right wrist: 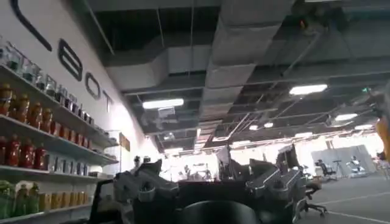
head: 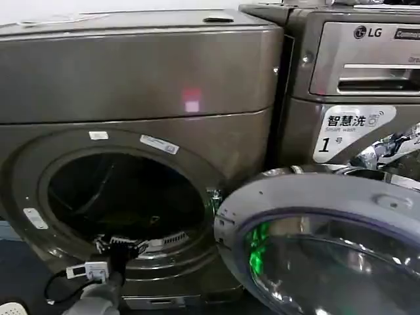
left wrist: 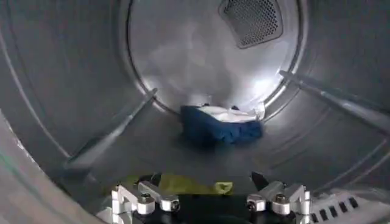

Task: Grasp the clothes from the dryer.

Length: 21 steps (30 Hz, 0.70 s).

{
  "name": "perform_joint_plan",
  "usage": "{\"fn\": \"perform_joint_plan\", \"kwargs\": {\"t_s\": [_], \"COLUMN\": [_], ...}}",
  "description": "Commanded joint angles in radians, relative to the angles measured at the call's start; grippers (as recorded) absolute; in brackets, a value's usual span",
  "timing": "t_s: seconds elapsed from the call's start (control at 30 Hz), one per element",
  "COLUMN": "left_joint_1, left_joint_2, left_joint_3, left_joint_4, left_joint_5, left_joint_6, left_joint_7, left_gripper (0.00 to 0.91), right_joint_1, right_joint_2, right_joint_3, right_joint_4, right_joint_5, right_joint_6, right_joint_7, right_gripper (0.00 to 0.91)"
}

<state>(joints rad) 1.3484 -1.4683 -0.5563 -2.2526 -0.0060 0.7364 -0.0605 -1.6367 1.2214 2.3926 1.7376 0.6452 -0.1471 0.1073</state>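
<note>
Inside the dryer (left wrist: 73,109) drum, navy and white clothes (left wrist: 220,125) were seen at the back. Left gripper (left wrist: 210,201) was held spread apart at the porthole, above a yellow-green piece (left wrist: 183,184). Right gripper (right wrist: 210,182) was pointed toward the ceiling, fingers apart.

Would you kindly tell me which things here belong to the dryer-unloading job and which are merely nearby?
Belongs:
dryer
navy and white clothes
yellow-green piece
left gripper, at the drum mouth

Merely nearby:
LG machine
open door
shelves of bottles
</note>
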Motion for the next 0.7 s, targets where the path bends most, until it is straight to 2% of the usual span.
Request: {"fn": "perform_joint_plan", "kwargs": {"t_s": [0.03,0.7], "left_joint_1": [0.001,0.003], "left_joint_2": [-0.001,-0.001], "left_joint_3": [0.0,-0.002], "left_joint_4": [0.0,0.002], "left_joint_5": [0.0,0.001], "left_joint_6": [0.049,0.049], "left_joint_7": [0.001,0.002], "left_gripper": [0.907,0.907], "right_joint_1": [0.0,0.001], "right_joint_2": [0.001,0.0], "right_joint_3": [0.0,-0.004], "right_joint_4": [-0.001,-0.011], "right_joint_5": [0.0,-0.003], "right_joint_6": [0.0,0.002], "right_joint_7": [0.0,0.003], "right_gripper": [0.907,0.907]}}
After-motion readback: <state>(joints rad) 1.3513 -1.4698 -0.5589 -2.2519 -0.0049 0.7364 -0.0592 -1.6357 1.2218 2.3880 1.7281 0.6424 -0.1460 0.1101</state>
